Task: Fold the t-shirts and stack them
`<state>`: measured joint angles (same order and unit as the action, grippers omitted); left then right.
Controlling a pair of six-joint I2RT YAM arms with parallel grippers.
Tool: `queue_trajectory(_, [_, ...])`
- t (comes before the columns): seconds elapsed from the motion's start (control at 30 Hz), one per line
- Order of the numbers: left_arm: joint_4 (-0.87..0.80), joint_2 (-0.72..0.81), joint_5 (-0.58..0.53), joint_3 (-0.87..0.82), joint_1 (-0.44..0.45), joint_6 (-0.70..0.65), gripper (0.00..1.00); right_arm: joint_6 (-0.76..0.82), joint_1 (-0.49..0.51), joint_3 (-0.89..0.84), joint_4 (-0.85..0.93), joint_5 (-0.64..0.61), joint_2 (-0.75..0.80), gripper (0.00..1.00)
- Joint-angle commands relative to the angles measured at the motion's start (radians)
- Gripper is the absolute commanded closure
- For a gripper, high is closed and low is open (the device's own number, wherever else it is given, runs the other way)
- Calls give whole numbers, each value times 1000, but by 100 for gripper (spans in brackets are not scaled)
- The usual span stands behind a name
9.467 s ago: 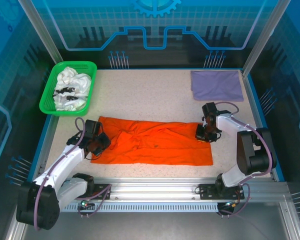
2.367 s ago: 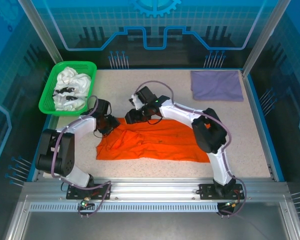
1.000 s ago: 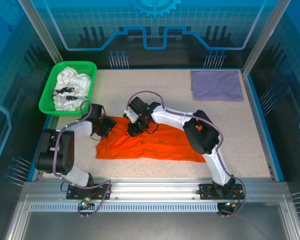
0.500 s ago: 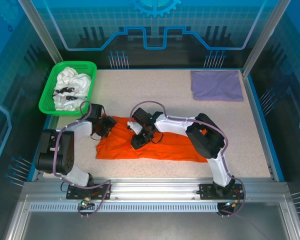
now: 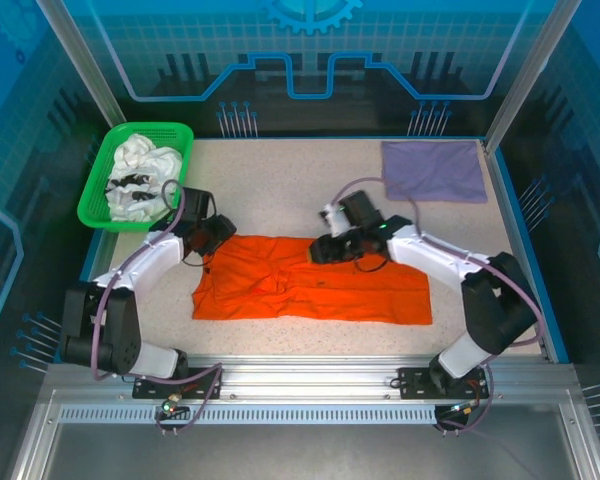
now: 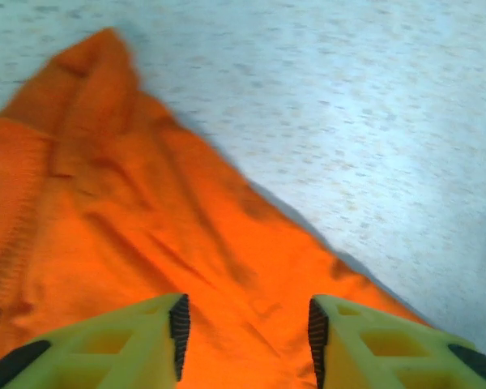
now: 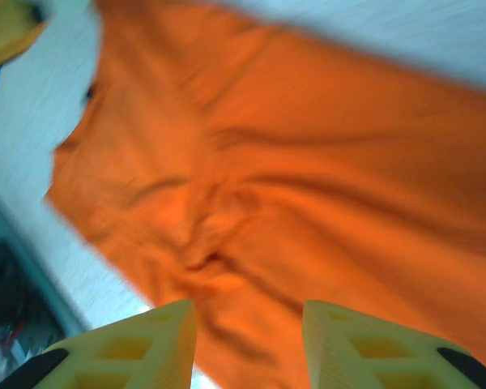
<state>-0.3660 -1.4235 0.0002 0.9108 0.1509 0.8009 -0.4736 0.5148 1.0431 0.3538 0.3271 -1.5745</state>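
Two pincers, three colours of shirt, one basket. There is one orange shirt (image 5: 310, 292), one lavender shirt (image 5: 433, 170) and a heap of white shirts (image 5: 145, 170) with black print; how many are in the heap cannot be told. The heap lies in the single green basket (image 5: 97, 182) at the far left corner of the bench (image 5: 280, 180).

The orange shirt lies rumpled and spread left to right across the near middle of the bench. The lavender shirt lies folded flat at the far right corner, well apart from the orange one.

The left pincer (image 5: 218, 232) is at the orange shirt's far left corner. In the left wrist view the left pincer (image 6: 247, 340) has its jaws apart with nothing between them, and the orange cloth (image 6: 146, 227) lies below, its edge running aslant against the bare bench (image 6: 348, 97).

The right pincer (image 5: 325, 250) is over the orange shirt's far edge, near its middle. In the right wrist view its jaws (image 7: 247, 340) also stand apart and empty, with creased orange cloth (image 7: 308, 186) beneath. Neither pincer touches the cloth.
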Motion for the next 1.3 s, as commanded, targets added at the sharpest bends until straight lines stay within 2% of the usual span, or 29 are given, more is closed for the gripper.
queue_trajectory(0.0, [-87,-41,-81,25,43,-46,61,-85,-154,-62,71,-70,16,61])
queue_trajectory(0.1, [-65,-121,-87,36,59,-33,63,-123,-284,-112,86,-101,0,60])
queue_trajectory(0.2, [-52,-221,-92,60,75,-15,63,-140,-373,-136,104,-76,-52,62])
queue_trajectory(0.37, [-66,-399,-100,171,97,-20,62,-156,-414,-211,102,-75,-64,61])
queue_trajectory(0.5, [-164,-566,-115,376,118,-76,61,-172,-397,-261,122,-104,-8,57])
queue_trajectory(0.67, [-283,-755,-105,669,154,-156,62,-187,-347,-266,187,-153,5,55])
queue_trajectory(0.77, [-399,-892,-112,905,177,-215,62,-234,-331,-310,193,-185,64,53])
queue_trajectory(0.87, [-454,-1014,-100,1120,186,-243,61,-297,-303,-356,183,-160,115,52])
queue_trajectory(1.03, [-561,-1253,-49,1556,191,-273,61,-436,-189,-403,165,-160,123,53])
queue_trajectory(1.13, [-526,-1341,11,1709,191,-265,61,-534,-101,-438,148,-168,128,53])
queue_trajectory(1.27, [-316,-1359,172,1686,193,-214,63,-706,38,-492,95,-195,156,53])
